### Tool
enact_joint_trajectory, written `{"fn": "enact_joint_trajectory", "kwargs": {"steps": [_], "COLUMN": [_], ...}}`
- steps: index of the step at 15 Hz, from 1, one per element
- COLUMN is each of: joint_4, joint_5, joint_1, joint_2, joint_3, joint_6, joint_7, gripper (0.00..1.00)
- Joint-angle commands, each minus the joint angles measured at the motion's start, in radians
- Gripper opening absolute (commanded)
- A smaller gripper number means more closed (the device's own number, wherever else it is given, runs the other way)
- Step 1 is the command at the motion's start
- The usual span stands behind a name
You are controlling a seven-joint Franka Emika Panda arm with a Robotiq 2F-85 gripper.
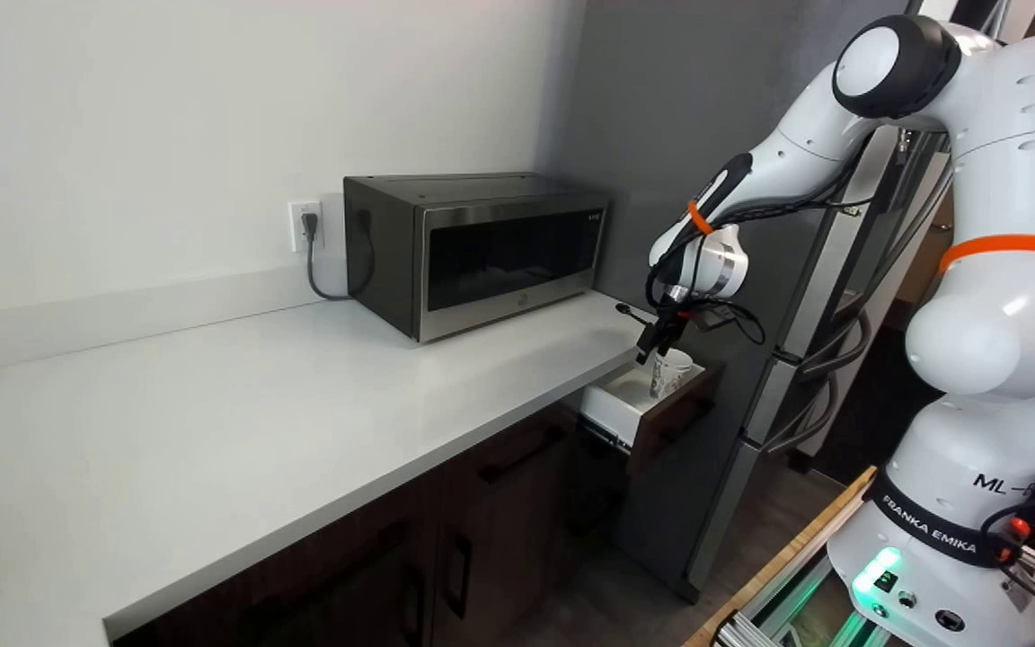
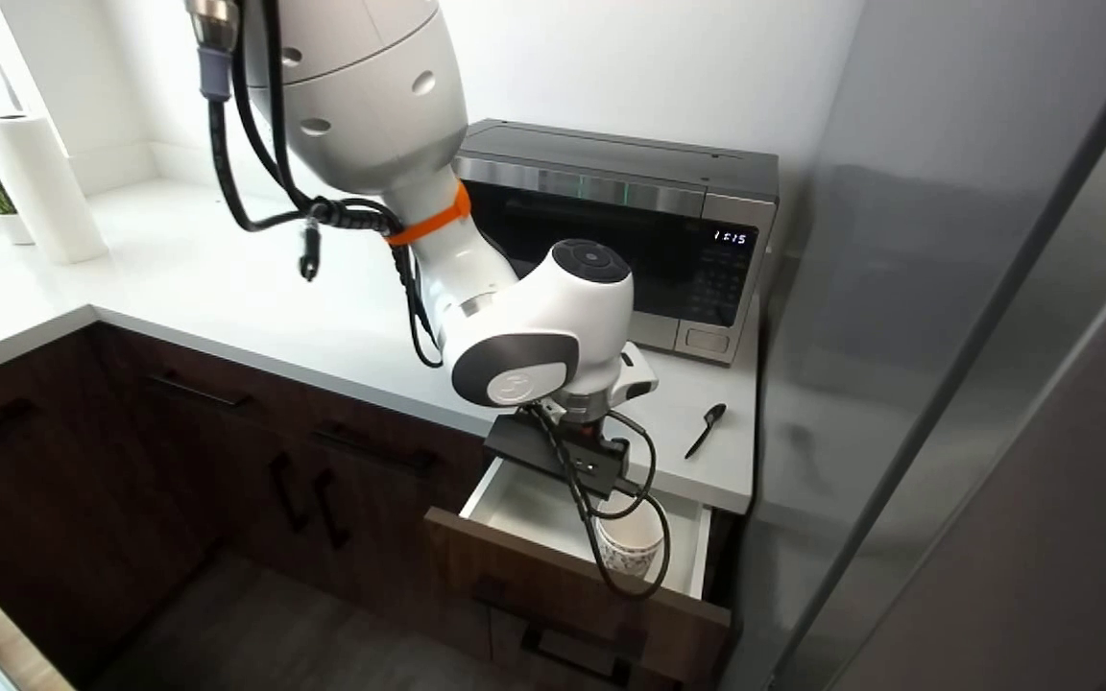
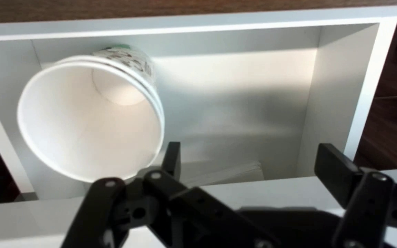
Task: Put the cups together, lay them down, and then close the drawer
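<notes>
Round white paper cups (image 3: 91, 120) looked smooth inside the shallow brown wood-grained drawer (image 2: 534, 571).
Above it, the flat white countertop (image 1: 302, 431) looked glossy, the boxy grey microwave (image 1: 499, 261) metallic, the black two-fingered gripper (image 3: 252, 163) matt.

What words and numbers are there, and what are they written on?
"FRANKA EMIKA": on the black band around the robot arm's base.
"ML-": on the white casing above that band; what follows is unclear.
"15": end of the clock on the microwave; the digits before are blurred.
Too small to read: the microwave's buttons and round badge.
The nested paper cups carry print, too blurred to tell if it's words.
</notes>
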Motion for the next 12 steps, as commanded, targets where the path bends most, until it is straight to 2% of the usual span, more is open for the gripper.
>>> {"fn": "enact_joint_trajectory", "kwargs": {"steps": [1,3,5,8,12], "joint_4": [-0.036,-0.037,-0.040,-0.054,-0.075], "joint_5": [-0.071,-0.110,-0.128,-0.099,-0.112], "joint_1": [0.002,0.018,0.012,-0.027,-0.028], "joint_2": [-0.026,-0.013,0.004,0.018,0.021], "joint_3": [-0.036,-0.068,-0.070,-0.016,0.021], "joint_6": [0.039,0.042,0.043,0.062,0.087], "joint_7": [0.033,0.054,0.061,0.040,0.047], "gripper": [1.00,1.00,1.00,1.00,1.00]}}
